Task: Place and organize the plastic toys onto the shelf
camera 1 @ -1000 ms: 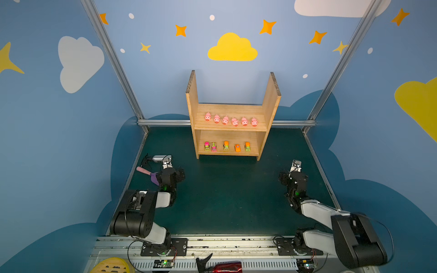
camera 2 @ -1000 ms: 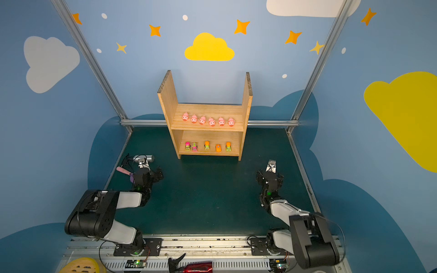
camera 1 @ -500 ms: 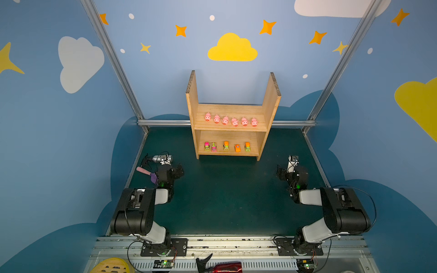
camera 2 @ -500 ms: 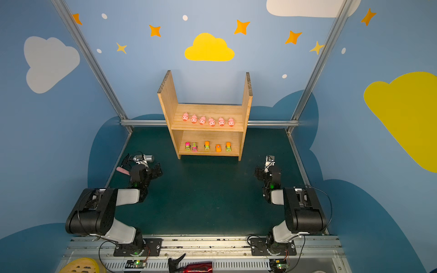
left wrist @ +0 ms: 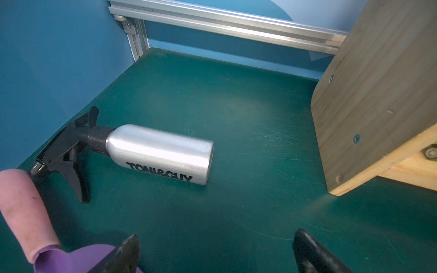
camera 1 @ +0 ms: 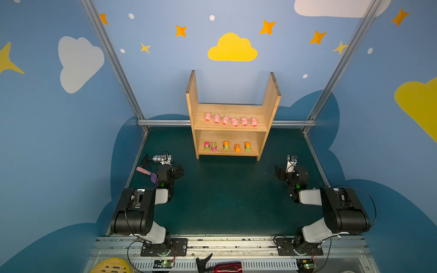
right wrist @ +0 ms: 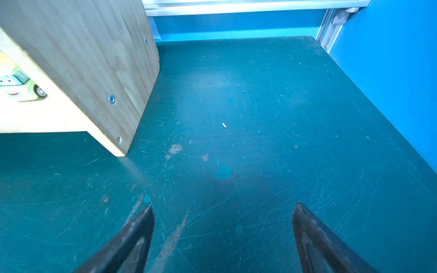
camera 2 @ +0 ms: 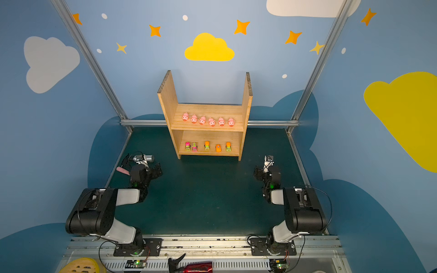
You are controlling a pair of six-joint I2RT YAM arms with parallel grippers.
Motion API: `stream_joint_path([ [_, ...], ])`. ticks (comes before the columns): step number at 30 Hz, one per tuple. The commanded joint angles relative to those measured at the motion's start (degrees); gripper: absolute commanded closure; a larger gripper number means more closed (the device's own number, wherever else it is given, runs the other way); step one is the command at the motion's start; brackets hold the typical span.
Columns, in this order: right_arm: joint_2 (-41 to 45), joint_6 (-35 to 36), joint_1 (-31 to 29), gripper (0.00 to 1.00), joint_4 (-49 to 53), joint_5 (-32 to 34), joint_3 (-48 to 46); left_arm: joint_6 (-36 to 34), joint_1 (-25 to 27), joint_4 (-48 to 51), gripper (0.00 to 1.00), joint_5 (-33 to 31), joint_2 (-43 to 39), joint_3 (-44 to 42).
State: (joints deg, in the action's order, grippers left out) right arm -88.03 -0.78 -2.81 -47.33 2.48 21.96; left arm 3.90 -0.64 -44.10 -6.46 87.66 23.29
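The wooden shelf (camera 1: pixel 192 101) stands at the back middle of the green mat in both top views. Several pink pigs (camera 1: pixel 230 120) line its upper board, and several small vehicles (camera 1: pixel 225 146) in orange, green and pink line the lower board. My left gripper (camera 1: pixel 176 171) hovers low at the mat's left, in front of the shelf. It is open and empty, with bare mat between its fingertips (left wrist: pixel 216 245). My right gripper (camera 1: pixel 281 171) sits at the right, also open and empty (right wrist: pixel 223 219). The right wrist view catches the shelf's side panel (right wrist: pixel 94 59) and one green car (right wrist: pixel 21 86).
A silver spray bottle (left wrist: pixel 160 151) lies on its side just ahead of the left gripper, near the left wall. A purple scoop with a pink handle (left wrist: pixel 23 212) lies beside that gripper's finger. An aluminium rail (camera 1: pixel 165 122) runs along the back edge.
The right arm has changed its pose; the left one has barely moved. The right gripper has shifted slightly, and both grippers have stayed open. The toys have not moved.
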Motion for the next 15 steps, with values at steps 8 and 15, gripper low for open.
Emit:
stream_joint_path([
  [8,0.9,0.5,0.0,0.10,0.0,-0.3,0.7,0.6,-0.1,0.3,0.00,0.6,-0.2,0.4],
  [15,0.9,0.5,0.0,0.10,0.1,-0.3,0.7,0.6,-0.2,0.3,0.00,0.5,-0.2,0.4],
])
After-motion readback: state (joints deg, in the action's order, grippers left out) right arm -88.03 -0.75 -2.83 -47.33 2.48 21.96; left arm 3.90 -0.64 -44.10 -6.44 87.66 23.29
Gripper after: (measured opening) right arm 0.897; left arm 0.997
